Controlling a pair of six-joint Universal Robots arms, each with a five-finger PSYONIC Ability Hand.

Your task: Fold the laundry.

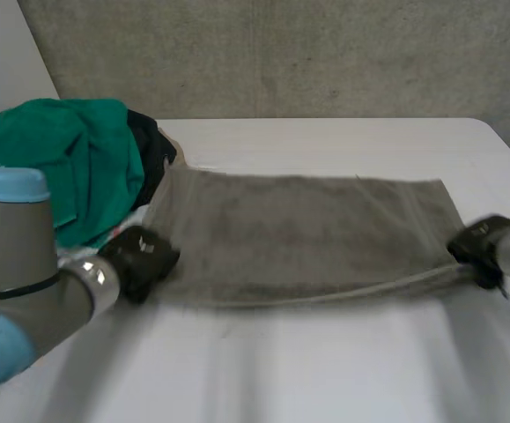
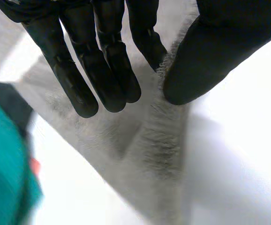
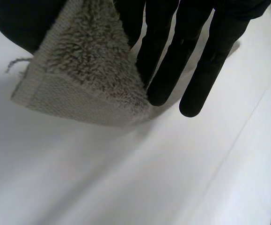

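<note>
Head view: one grey towel (image 1: pixel 299 233) lies flat on a white table (image 1: pixel 325 370). One green garment (image 1: pixel 61 167) half hides one black garment (image 1: pixel 153 150). Concrete wall (image 1: pixel 281 53) behind.
Left wrist view: left hand (image 2: pixel 102 56) pinches the towel's near-left edge between thumb and straight fingers.
Right wrist view: right hand (image 3: pixel 186 51) pinches the raised near-right corner.

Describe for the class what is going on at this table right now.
A two-armed robot is folding laundry. A grey towel lies spread across the white table. The left hand pinches the towel's near left corner, and the right hand pinches its near right corner, between thumb and fingers. No fold has been made yet. A green garment and a dark garment are heaped at the far left.
</note>
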